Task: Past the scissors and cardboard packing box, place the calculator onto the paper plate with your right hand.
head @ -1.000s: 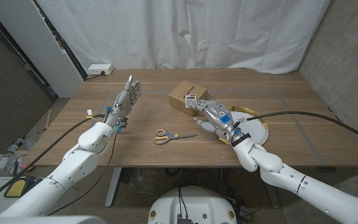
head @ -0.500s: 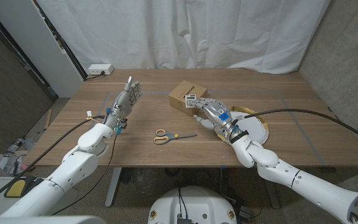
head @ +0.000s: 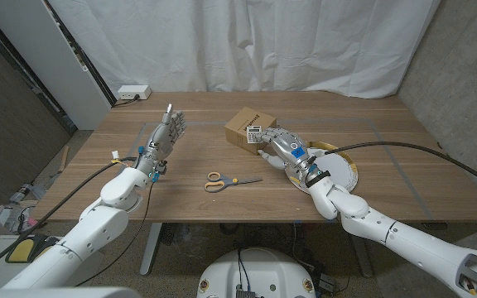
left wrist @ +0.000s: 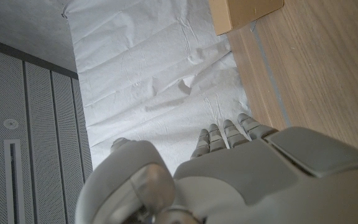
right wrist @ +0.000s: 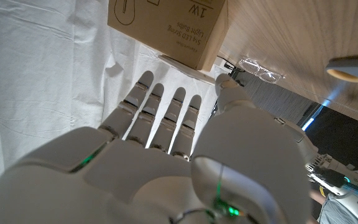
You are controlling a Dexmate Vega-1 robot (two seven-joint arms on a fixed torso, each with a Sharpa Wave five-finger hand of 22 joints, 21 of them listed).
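My right hand holds calculator beside box, plate behind wrist; fingers extended (grip unclear).

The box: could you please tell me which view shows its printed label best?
The right wrist view: the box is close, its printed side facing the camera, just beyond the right hand. The head view shows it whole but small; the left wrist view catches a corner.

Cardboard packing box showing printed black lettering in the right wrist view, "1W" reading clearly, a smaller line beneath looking like "S14 LED String Light Bulbs", a bulb outline drawing sitting beside it, head view lettering staying too small to read
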